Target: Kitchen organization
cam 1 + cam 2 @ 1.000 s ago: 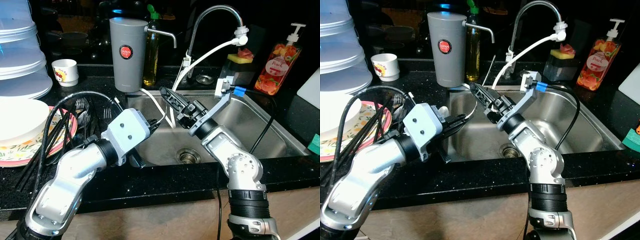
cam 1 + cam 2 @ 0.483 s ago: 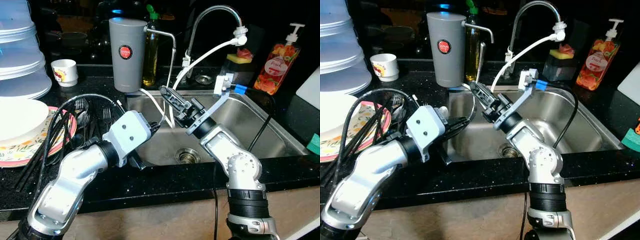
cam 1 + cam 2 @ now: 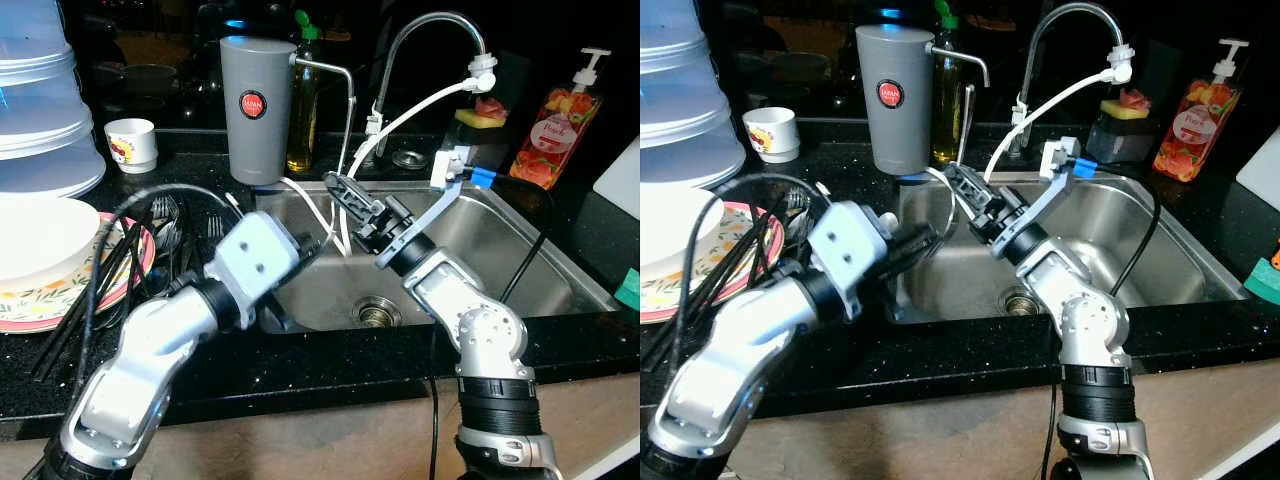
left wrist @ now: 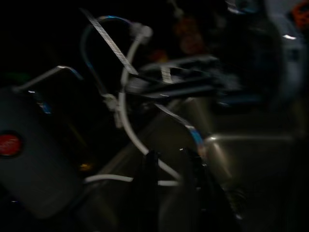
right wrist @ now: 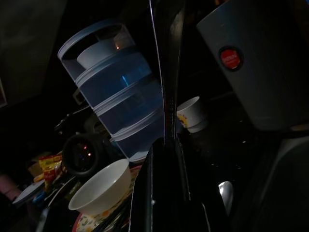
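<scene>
Both silver arms reach forward, elbows bent. The left gripper [image 3: 912,243] of two long black fingers points right, fingers nearly together. The right gripper [image 3: 345,194] angles up and to the far left, its black fingers pressed shut on a thin metal utensil [image 3: 347,135].

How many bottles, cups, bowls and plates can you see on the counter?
Bottles: 2, the soap pump bottle and the oil bottle
Cups: 1, the small white cup
Bowls: 1, the white bowl
Plates: 1, the floral plate
Total: 5

"JAPAN" on grey canister [image 3: 254,107] (red badge)
</scene>
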